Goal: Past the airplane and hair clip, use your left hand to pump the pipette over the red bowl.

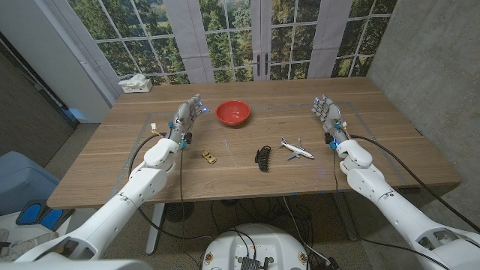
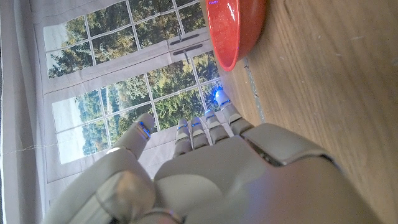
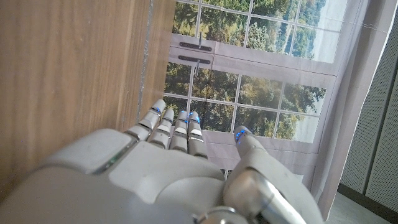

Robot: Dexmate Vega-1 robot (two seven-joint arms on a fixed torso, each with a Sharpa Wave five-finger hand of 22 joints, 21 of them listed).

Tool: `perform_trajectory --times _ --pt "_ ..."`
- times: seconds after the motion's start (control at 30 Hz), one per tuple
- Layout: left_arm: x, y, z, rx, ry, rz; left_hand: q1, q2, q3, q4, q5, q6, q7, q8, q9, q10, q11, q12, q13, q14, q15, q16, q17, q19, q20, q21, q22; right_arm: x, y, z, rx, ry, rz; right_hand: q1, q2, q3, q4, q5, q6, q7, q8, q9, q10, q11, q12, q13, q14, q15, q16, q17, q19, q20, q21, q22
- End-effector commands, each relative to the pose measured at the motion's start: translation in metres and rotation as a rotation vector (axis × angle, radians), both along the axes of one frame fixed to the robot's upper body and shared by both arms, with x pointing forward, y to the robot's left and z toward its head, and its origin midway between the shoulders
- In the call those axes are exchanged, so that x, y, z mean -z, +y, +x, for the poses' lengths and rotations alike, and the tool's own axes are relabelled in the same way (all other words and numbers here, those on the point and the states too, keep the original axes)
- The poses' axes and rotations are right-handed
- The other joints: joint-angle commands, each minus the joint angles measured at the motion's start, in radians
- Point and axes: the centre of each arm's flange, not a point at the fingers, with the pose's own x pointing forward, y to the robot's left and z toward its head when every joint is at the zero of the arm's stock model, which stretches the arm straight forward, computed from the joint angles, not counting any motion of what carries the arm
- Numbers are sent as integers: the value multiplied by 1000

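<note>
Our left hand [image 1: 185, 120] is raised above the table [image 1: 375, 150] with its fingers apart and reaching up, and it holds nothing. In the left wrist view the fingers are straight and bare, with the red bowl [image 1: 233, 112] close ahead and off to one side of them. In the head view the bowl sits just to the inner side of this hand, slightly farther back, so we judge the left hand far nearer to it than the right.

We cannot pick out a pipette with any certainty. A small pale plug [image 1: 152, 127] with a yellow bit hangs on our own wrist cable near the hand's outer side, away from the bowl. It is a cable connector, not the pipette.

Nearer the robot, a yellow toy car [image 1: 209, 157], the hair clip [image 1: 262, 157] and the airplane [image 1: 297, 148] lie in a loose row toward the right. Our right hand [image 1: 328, 118] stands well apart at the far right, also spread and holding nothing.
</note>
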Motion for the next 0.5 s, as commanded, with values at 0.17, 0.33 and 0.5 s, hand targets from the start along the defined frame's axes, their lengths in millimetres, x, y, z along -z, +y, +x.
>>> perform_trajectory --times 0.17,0.33,0.5 --pt "-25 0 -14 -150 -79 200 21 3 5 -38 -3 28 4 3 4 25 0 6 5 32 1 -6 0 45 14 -4 4 10 -1 -16 33 0 6 19 -3 9 -23 -4 17 4 10 2 23 5 10 -2 27 7 14 -4 23 9 -9 5" --pt "-33 0 -20 -196 -94 276 29 6 4 -52 -5 43 9 5 5 33 0 5 6 44 1 -7 0 57 14 -6 5 15 -1 -20 33 -2 15 24 -3 11 -32 -4 25 7 12 3 32 6 13 -4 37 9 18 -7 29 15 -12 5" --pt "-40 0 -25 -229 -112 332 31 9 1 -57 -7 50 10 5 5 41 2 5 6 47 2 -8 2 66 16 -7 5 19 0 -24 36 -6 29 26 -3 12 -39 -4 33 9 14 3 39 9 15 -6 43 12 21 -8 34 17 -14 6"
